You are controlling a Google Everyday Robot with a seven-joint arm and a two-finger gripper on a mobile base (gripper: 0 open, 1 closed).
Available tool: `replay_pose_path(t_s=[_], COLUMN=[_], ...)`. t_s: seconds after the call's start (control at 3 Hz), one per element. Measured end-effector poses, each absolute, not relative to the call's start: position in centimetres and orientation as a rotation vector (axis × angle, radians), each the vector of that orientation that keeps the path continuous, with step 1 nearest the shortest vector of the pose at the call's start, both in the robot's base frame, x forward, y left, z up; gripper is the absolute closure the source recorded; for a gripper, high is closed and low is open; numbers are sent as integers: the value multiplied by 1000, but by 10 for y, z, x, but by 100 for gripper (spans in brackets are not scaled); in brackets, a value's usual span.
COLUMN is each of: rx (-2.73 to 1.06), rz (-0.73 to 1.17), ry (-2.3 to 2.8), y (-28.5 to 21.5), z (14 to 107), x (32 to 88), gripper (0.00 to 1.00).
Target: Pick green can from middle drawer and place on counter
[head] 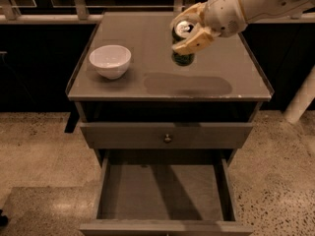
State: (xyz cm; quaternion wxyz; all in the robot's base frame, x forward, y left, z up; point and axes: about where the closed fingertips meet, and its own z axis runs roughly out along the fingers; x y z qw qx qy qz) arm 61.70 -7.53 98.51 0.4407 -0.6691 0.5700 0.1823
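The green can [182, 57], dark green with a shiny silver top, is held in my gripper [188, 29] above the middle of the counter [147, 48]. The tan fingers [193, 42] are closed around the can's upper part, and its base hangs a little above the counter surface, with a shadow below it. The white arm comes in from the upper right. The middle drawer [165, 190] is pulled open at the bottom of the view, and its grey floor is bare.
A white bowl [110, 61] stands on the left part of the counter. Above the open drawer is a shut drawer front with a small round knob [168, 138]. Speckled floor lies around the cabinet. A rail runs behind the counter.
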Motion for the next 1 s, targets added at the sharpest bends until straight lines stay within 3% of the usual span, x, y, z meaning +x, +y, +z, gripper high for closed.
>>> replay_pose_path(t_s=[1.0], rx=[-1539], rz=[609], ry=[1592], y=[-87], z=[912], x=[636], gripper=[100])
